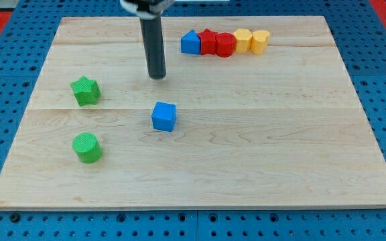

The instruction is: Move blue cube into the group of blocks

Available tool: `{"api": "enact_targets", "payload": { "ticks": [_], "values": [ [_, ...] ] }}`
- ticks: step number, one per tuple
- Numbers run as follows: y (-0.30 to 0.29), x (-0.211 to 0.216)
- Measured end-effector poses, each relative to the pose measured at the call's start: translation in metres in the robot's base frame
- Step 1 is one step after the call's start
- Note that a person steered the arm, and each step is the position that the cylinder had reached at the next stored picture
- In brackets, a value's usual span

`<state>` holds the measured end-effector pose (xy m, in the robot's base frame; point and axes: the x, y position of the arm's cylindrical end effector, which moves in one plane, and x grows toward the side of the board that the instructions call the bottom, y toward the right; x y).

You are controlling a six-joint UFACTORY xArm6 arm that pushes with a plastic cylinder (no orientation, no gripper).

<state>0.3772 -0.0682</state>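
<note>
The blue cube [163, 116] sits alone on the wooden board [260, 134], a little left of centre. My tip [157, 77] rests on the board just above the cube in the view, apart from it. The group of blocks lies in a row at the view's top: a blue pentagon-like block [190, 42], a red star [208, 41], a red cylinder-like block [225, 45], a yellow block [243, 41] and a yellow cylinder-like block [260, 41], all touching side by side.
A green star [85, 90] sits at the view's left. A green cylinder [86, 147] sits below it. Blue pegboard [5, 100] surrounds the board.
</note>
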Motion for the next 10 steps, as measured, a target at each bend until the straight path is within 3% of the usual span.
{"api": "enact_targets", "payload": {
  "ticks": [2,5,7,9,10],
  "values": [
    [-0.008,0.009],
    [-0.032,0.072],
    [0.001,0.05],
    [-0.021,0.109],
    [-0.021,0.11]
  ]
}}
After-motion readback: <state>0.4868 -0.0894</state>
